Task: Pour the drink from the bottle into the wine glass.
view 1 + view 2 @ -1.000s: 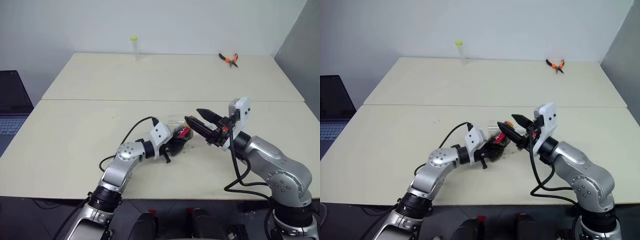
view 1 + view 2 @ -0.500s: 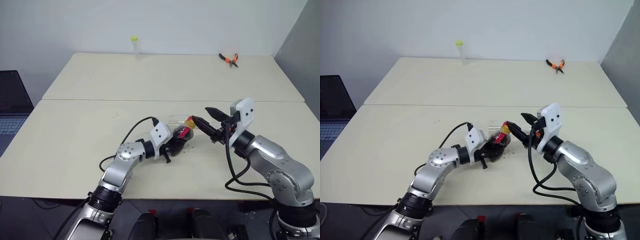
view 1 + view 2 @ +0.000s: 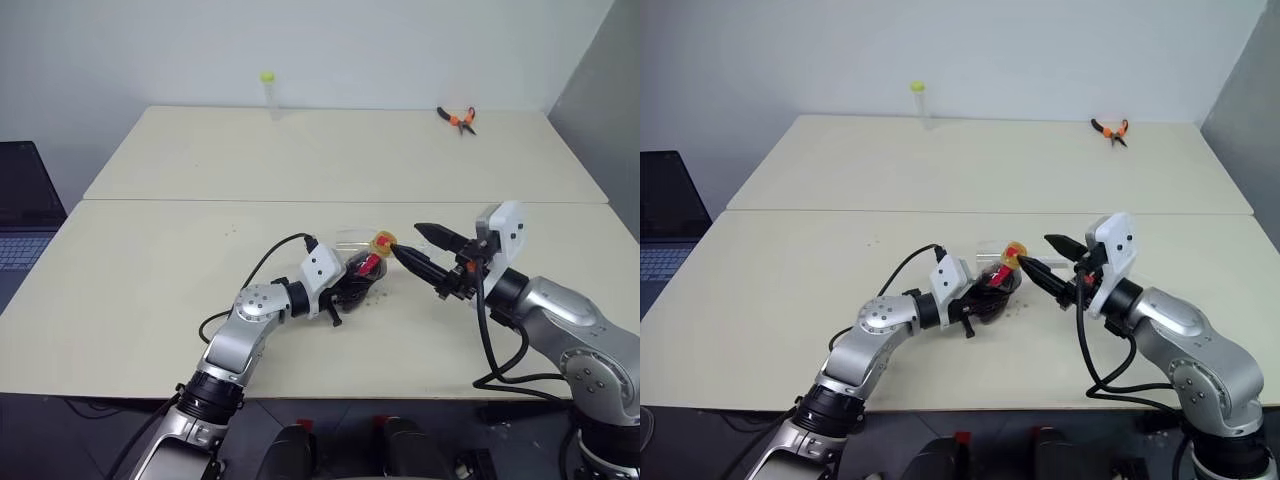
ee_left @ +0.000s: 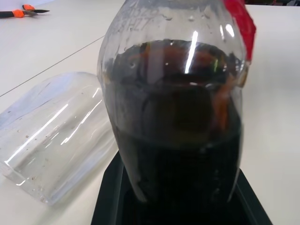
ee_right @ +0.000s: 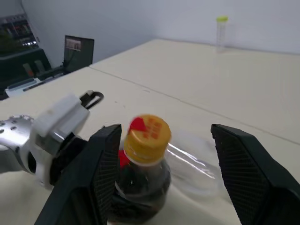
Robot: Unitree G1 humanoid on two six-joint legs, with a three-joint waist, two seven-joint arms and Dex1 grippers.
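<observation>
Since the earlier frame, the right gripper (image 3: 415, 246) has drawn back toward 3 o'clock, so the orange-yellow cap (image 3: 383, 242), previously masked by its fingers, is now exposed. Its two black fingers stand apart and hold nothing; the nearer fingertip sits just beside the cap, and contact cannot be confirmed. The left arm shows no change of position.

The left gripper (image 3: 352, 284) is clamped shut around the lower body of the bottle (image 3: 364, 268), near the middle of the front table (image 3: 120, 290). The bottle leans, cap toward 1 o'clock. The left wrist view shows the drink (image 4: 180, 154), dark brown, filling the bulbous body to about the shoulder, with the red mark (image 4: 241, 23) on the neck above it.

The wine glass (image 4: 51, 136) lies on its side on the table directly behind the bottle, at its 12 o'clock, empty; touching or not cannot be told.

At the rear table, a clear tube with a yellow-green top (image 3: 268, 92) stands at 11 o'clock, and orange-handled pliers (image 3: 458, 119) lie at 1 o'clock. A laptop (image 3: 25, 215) sits at 9 o'clock.
</observation>
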